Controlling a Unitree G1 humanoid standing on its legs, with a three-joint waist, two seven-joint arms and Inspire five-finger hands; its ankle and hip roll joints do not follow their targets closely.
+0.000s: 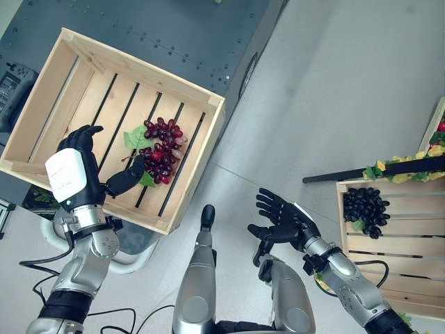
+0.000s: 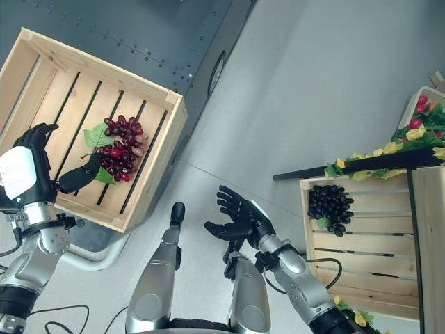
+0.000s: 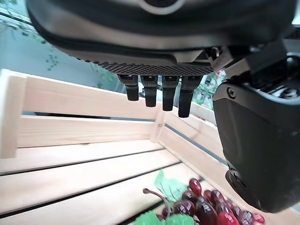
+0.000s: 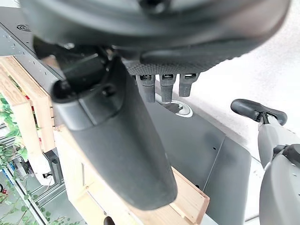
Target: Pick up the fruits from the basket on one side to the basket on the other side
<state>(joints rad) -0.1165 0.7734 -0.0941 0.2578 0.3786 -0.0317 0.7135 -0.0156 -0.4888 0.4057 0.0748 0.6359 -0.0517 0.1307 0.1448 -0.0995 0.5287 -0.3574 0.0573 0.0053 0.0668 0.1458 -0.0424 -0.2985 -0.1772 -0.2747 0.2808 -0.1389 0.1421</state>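
A pale slatted wooden crate (image 1: 69, 83) stands on a dark grey metal platform (image 1: 181, 35) at the robot's left. Inside it, toward its right wall, lies a bunch of dark red grapes with green leaves (image 1: 161, 149) on the slats.

The left robot hand (image 1: 80, 174) is inside this crate, just beside the red bunch. Its fingers (image 1: 82, 136) are spread and nearly straight, and its thumb (image 1: 126, 179) reaches toward the lower edge of the grapes, close to the green leaf; whether it touches cannot be told. In the left wrist view the fingers (image 3: 159, 93) hang straight above the slats with the grapes (image 3: 206, 208) below the thumb, none of it gripped.

The right robot hand (image 1: 285, 221) hovers over the light grey floor (image 1: 334, 90) between the 2 crates, palm open, fingers fanned apart and holding nothing.

At the robot's right stands a second pale slatted wooden crate (image 1: 389, 243), with a bunch of black grapes (image 1: 365, 209) lying in its upper left corner. Behind that crate a dark bar (image 1: 348, 174) carries a garland of yellow flowers and green leaves (image 1: 407, 160), and red fruit (image 2: 421, 111) shows at the far right edge.
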